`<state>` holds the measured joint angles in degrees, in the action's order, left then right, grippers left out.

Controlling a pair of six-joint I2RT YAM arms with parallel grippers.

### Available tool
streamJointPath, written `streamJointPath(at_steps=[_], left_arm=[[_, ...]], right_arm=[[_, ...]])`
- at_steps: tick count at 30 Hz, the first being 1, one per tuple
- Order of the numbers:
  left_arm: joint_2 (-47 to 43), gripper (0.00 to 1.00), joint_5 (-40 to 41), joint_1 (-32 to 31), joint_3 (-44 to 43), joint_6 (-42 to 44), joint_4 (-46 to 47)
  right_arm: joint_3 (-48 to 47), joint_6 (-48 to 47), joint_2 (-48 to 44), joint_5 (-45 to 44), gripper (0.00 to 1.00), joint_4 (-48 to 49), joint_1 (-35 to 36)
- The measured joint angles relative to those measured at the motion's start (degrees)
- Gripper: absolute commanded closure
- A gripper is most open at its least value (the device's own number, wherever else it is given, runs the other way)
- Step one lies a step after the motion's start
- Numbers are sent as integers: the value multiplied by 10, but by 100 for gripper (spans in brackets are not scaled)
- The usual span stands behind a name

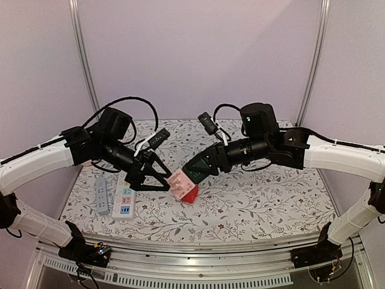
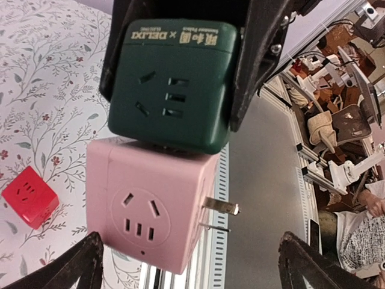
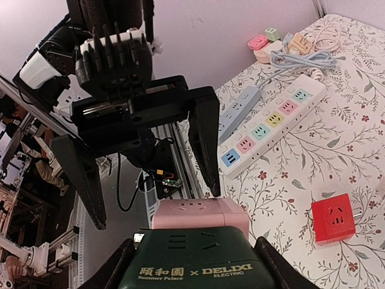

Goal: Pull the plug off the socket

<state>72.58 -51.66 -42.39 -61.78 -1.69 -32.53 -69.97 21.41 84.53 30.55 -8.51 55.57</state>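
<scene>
The right gripper (image 1: 192, 171) holds the green cube (image 2: 171, 84), a dark socket block with white lettering on its edge. Its two black fingers (image 2: 258, 60) press on opposite sides of the block, so this grip is firm. At the 6 o'clock side of the green cube in the left wrist view sits the pink cube (image 2: 150, 211). The two blocks are joined face to face, with only a thin dark line between them. Two metal prongs (image 2: 219, 209) stick out free from the pink cube toward 3 o'clock.

The left gripper (image 1: 169, 180) has its fingers spread fully wide. In its own camera the left finger end is close beside the pink cube, the right one stands well away from it, and they touch nothing. From the right wrist view the pink cube lies about level with these finger ends, between them.

In the top view the joined pair is near the middle of the flowered cloth (image 1: 271, 198) and seems to be lifted off it. A red cube (image 1: 190, 194) lies on the cloth at 5 o'clock from the pink one. A white power strip (image 1: 124, 201) with coloured outlets lies at 9 o'clock from the red cube, and a grey strip (image 1: 101, 194) lies just beyond it in the same direction.
</scene>
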Motion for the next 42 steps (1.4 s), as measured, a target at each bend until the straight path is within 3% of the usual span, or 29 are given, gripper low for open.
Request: streamJointPath(at_steps=[10,24,33,42], left_arm=[[-14,0,76,-3,0,7,-24],[-14,8,37,-18,0,6,-17],[-14,4,32,-17,0,-11,11],[-15,31,15,-17,2,-31,40]], right_arm=[[0,19,0,2,62,50,0],[0,61,2,23,62,121,0],[0,81,4,54,62,153,2],[0,98,23,64,63,186,2]])
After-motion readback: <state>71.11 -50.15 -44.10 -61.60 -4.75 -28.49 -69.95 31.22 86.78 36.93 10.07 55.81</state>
